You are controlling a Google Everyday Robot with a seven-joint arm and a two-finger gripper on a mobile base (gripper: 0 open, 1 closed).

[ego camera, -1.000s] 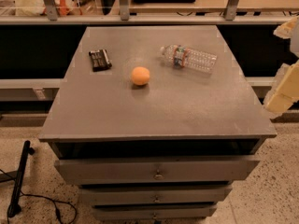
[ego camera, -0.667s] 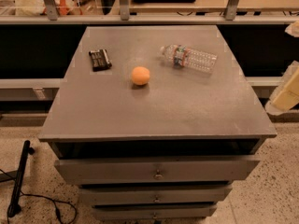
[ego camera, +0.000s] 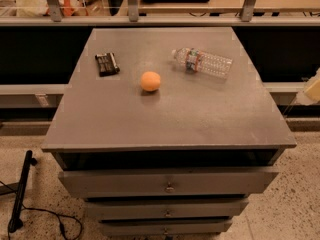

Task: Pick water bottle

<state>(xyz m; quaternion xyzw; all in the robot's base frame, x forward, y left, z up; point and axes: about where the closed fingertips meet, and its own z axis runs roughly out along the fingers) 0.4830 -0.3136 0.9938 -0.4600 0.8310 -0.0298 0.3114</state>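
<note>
step: approach, nothing held | water bottle (ego camera: 202, 62) lies on its side at 1 o'clock on the cabinet top (ego camera: 165, 119), apart from the orange ball (ego camera: 150, 81) | gripper (ego camera: 312, 90) off the cabinet at 3 o'clock, open or closed I can't tell | next: likely reach toward 10 o'clock and straddle the bottle's body

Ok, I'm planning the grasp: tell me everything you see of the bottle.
The bottle is small, clear ribbed plastic with a white cap and a blue-green and red band near the neck. It lies on its side at the table's far right, cap pointing left, touching nothing else. The gripper is beyond the table's right edge.
</note>
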